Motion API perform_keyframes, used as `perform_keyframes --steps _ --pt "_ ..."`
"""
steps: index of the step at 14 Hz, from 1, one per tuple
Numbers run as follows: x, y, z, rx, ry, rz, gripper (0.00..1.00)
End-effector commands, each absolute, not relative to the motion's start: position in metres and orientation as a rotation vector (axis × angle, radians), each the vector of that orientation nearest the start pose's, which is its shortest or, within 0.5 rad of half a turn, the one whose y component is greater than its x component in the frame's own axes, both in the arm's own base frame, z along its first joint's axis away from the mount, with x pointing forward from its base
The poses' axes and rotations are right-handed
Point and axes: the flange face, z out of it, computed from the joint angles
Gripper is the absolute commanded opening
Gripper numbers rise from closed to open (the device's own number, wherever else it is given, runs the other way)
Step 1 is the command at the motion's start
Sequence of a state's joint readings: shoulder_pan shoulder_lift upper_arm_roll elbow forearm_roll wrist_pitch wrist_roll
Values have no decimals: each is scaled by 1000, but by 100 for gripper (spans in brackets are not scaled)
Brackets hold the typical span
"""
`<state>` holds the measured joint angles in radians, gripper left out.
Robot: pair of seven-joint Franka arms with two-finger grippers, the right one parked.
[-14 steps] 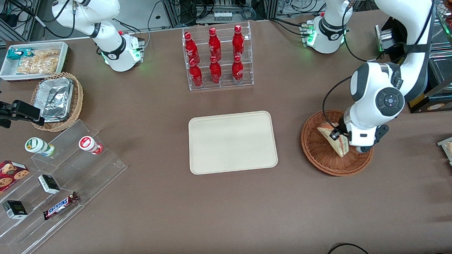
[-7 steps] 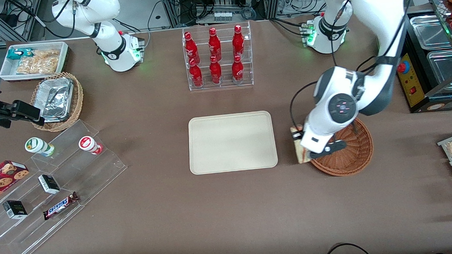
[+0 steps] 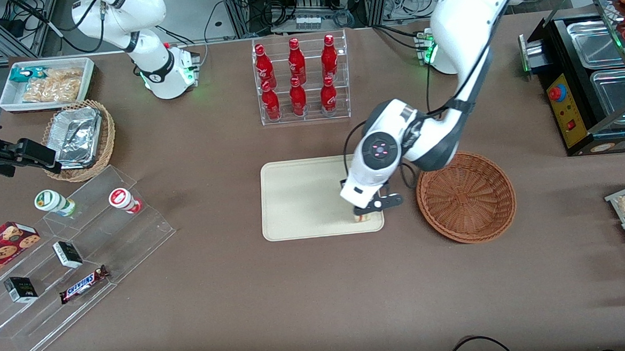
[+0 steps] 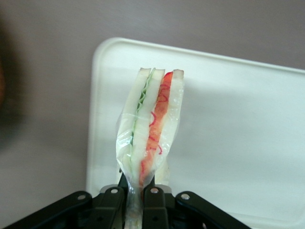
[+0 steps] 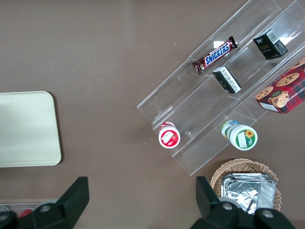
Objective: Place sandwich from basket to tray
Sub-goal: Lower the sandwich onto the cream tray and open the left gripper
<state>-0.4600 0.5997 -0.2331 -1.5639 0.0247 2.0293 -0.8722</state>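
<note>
My left arm's gripper [image 3: 363, 214] is shut on the sandwich [image 3: 361, 218], pinching the clear wrap at its narrow end. It hangs just above the cream tray [image 3: 303, 197], over the tray's corner nearest the basket and the front camera. In the left wrist view the sandwich [image 4: 150, 126] stands out from the gripper [image 4: 136, 191], showing white bread with green and red layers, with the tray [image 4: 238, 119] beneath it. The arm's wrist hides most of the sandwich in the front view. The reddish-brown basket [image 3: 466, 197] sits beside the tray, toward the working arm's end, with nothing in it.
A clear rack of red bottles [image 3: 301, 80] stands farther from the front camera than the tray. Toward the parked arm's end are a stepped acrylic shelf of snacks [image 3: 70, 252], a tan basket of foil containers [image 3: 78, 137] and a white bin [image 3: 45, 82]. A black appliance [image 3: 571, 108] stands near the basket.
The gripper has carried the sandwich from above the basket, across its rim, and over the tray's near corner. The basket now holds nothing.
</note>
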Motion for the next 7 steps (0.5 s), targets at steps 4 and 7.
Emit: perform_keyframes --steps 4,7 --pt "514 -487 263 -3077 -310 211 2" --pt "511 -495 255 -3065 -331 192 4"
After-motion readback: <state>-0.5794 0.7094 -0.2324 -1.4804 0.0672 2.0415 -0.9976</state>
